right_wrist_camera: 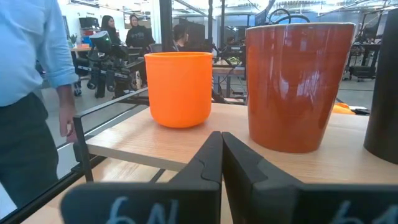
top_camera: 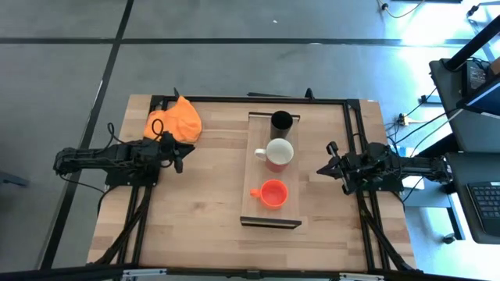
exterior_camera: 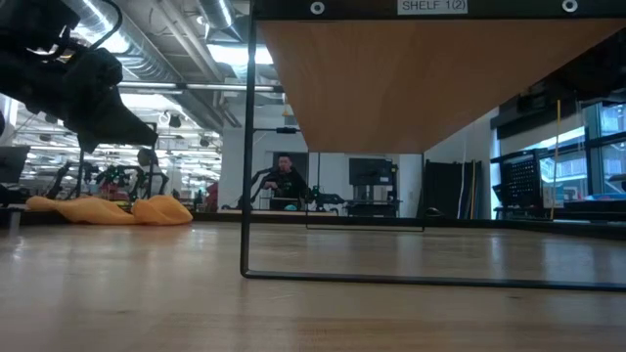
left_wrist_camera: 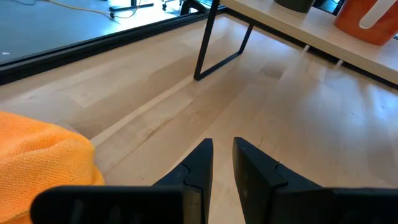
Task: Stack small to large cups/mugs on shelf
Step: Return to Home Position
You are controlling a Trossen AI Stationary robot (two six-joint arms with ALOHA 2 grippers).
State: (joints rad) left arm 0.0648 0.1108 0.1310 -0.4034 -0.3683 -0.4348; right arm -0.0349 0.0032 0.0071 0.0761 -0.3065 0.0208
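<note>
The shelf [top_camera: 251, 176], a light board on dark brackets, stands mid-table. Three cups stand on it in a row on their bases: a black cup [top_camera: 281, 122] at the far end, a white-and-red mug [top_camera: 278, 153] in the middle and an orange mug [top_camera: 273, 193] toward the near end. My left gripper [top_camera: 178, 158] hovers left of the shelf beside an orange cloth [top_camera: 173, 121], its fingers [left_wrist_camera: 205, 158] shut but for a narrow slit, holding nothing. My right gripper [top_camera: 322, 169] is right of the shelf, shut [right_wrist_camera: 221, 140] and empty, facing the orange mug [right_wrist_camera: 178, 87] and the red mug [right_wrist_camera: 298, 84].
The orange cloth [left_wrist_camera: 43, 155] lies at the table's far left, close to my left gripper. The shelf's dark bracket leg [exterior_camera: 246, 147] stands on the tabletop. A person [right_wrist_camera: 31, 93] stands beyond the table in the right wrist view. Bare wood lies near both grippers.
</note>
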